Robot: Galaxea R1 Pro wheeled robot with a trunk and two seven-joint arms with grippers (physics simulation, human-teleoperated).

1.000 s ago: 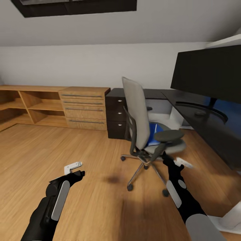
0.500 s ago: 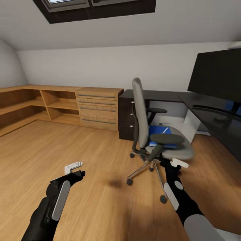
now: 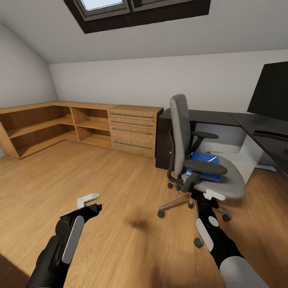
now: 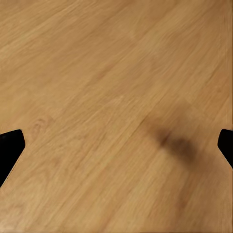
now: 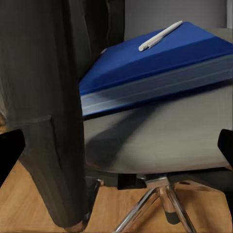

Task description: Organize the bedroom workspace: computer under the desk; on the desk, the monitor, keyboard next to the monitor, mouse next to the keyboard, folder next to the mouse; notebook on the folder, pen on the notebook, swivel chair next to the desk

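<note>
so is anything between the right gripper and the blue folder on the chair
Yes. The chair's near black armrest and its support stand between the right gripper and the blue folder, which lies on the seat with a pen on top. The gripper sits low beside the seat, below the armrest.

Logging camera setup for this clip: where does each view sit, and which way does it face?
Head: high on the robot, looking forward and down at the chair, desk and floor; both arms show, left tool, right tool.
Left wrist: faces bare floor; dark fingertips at the edges.
Right wrist: low beside the chair, facing the folder and pen.
Head and right wrist share chair and folder.
</note>
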